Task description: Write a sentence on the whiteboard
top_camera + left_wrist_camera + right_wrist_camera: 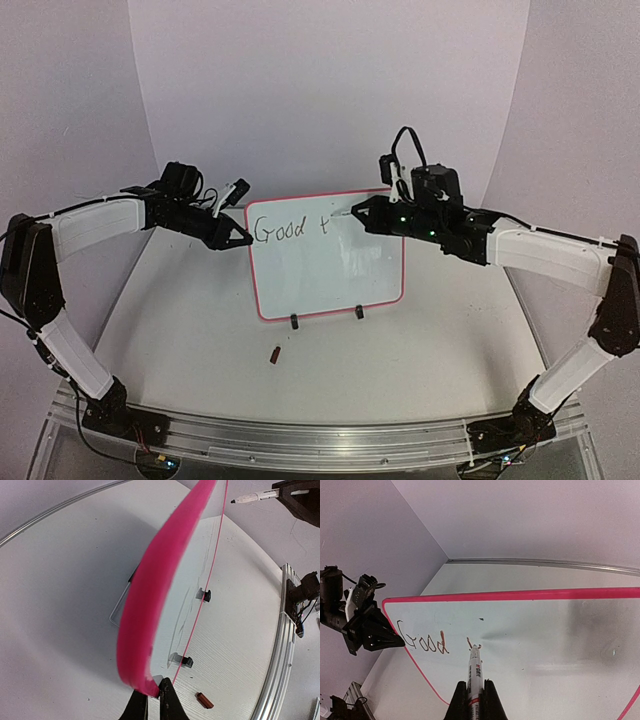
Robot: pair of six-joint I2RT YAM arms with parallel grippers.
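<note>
White-shelled arms with black joints, cables.

whiteboard upright, sentence begun — "Good t"

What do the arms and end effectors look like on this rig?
The left arm and right arm have white shell links, black joints and black bases. The left end effector and right end effector are black, tapering to two pointed fingers. A black cable loops above the right wrist, where small green lights glow.
</note>
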